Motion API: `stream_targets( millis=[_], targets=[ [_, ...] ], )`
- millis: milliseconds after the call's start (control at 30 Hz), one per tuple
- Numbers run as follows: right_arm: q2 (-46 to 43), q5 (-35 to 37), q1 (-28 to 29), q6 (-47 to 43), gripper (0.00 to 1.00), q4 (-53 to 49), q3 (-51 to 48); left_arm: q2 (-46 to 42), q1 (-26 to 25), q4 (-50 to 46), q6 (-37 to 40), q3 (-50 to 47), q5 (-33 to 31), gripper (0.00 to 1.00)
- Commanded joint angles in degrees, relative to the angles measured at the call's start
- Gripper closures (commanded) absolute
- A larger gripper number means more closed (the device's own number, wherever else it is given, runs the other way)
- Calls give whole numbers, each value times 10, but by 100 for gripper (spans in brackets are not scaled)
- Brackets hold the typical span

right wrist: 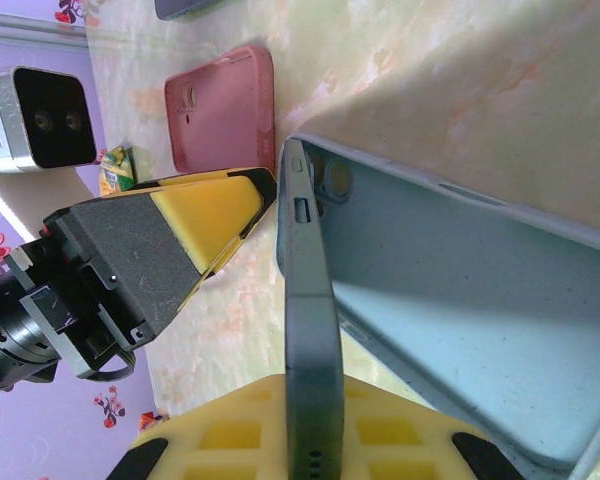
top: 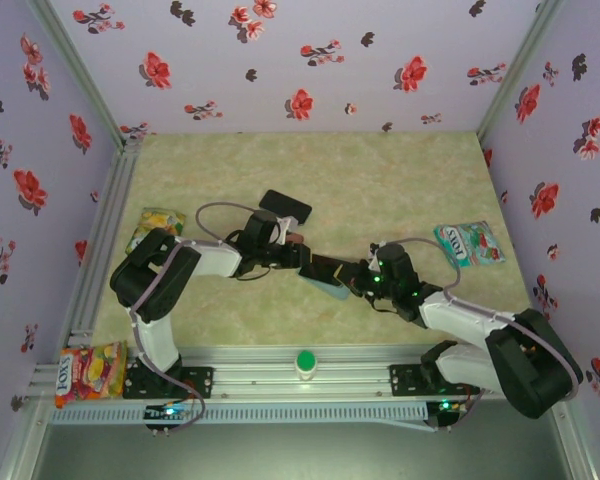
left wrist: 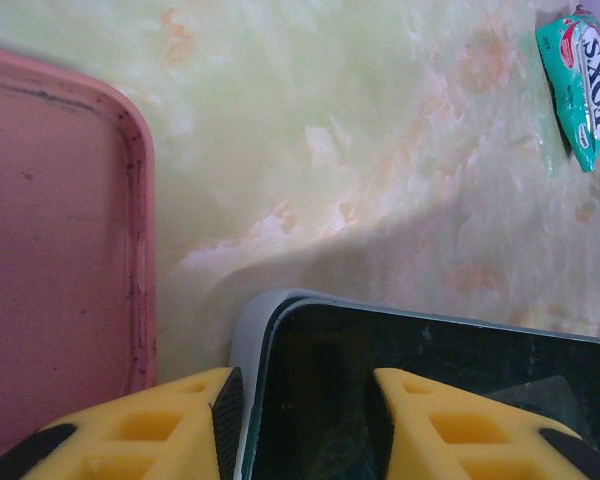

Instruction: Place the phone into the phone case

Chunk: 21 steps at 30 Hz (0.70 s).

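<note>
Pink case (left wrist: 60, 250) right beside the left claw (left wrist: 302, 378), is it in the way? (K)

No. It lies flat, open side up, just beside the end of the phone (left wrist: 500, 350), with a strip of bench (top: 400, 175) between them. Dark slab (top: 285, 207) sits further toward the far edge; phone or case, can't tell. Teal packet (top: 470, 243) is near the right edge, green packet (top: 156, 228) near the left edge, orange packet (top: 90, 370) at the near-left corner. All three are well apart from the claws. (M)

Phone orientation? (K)

It's at mid-bench, up on one long edge and tilted, dark screen facing the left claw. The long axis runs roughly left to right, with the right end a bit nearer the near edge. Its lower long edge sits along a side wall of the pale blue phone case (right wrist: 460, 330). The phone case lies open side up under it, camera cutout (right wrist: 335, 180) at the left-claw end. (M)

Claws? (K)

Right claw (right wrist: 315, 400) is narrow, pinching the phone across its thickness at one end. Left claw is at the other end, jaws part-way apart. One finger is just off the phone's corner and the other is in front of the screen. Contact, can't tell. (M)
</note>
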Motion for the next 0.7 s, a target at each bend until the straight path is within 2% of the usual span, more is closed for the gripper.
stream_targets(
  millis=[0,367,667],
  targets=[
    [12,20,4,5,100,-20,4,7,-9,-8,-12,-20,13,58],
    [35,17,7,17,100,10,-9,-13,-9,13,-26,-58,10,58],
    [37,23,6,14,100,-6,-13,-33,-9,23,-37,-83,5,59]
  ],
)
